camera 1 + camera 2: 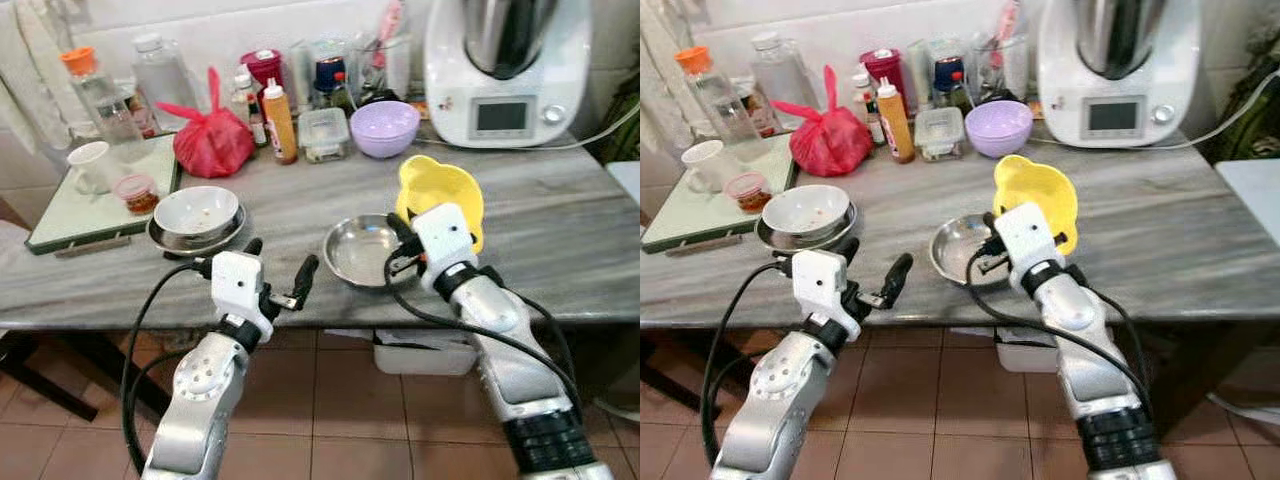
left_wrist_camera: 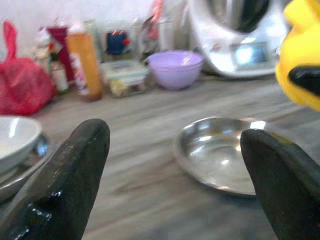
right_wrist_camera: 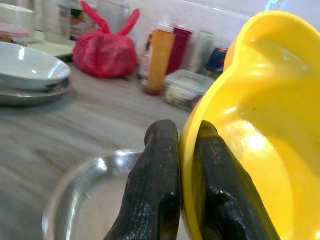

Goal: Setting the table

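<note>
Beside the shiny steel dish (image 1: 362, 250), right gripper (image 3: 186, 150) is pinching a glossy yellow bowl's (image 1: 440, 195) rim; left gripper (image 1: 280, 268) is hovering, fingers apart, near a white bowl (image 1: 196, 211)

Two silver arms with white wrist housings, looping black cables and long black gripper fingers (image 2: 65, 185).

Grey table (image 1: 560, 230), terracotta tiled floor (image 1: 330, 400)
</note>
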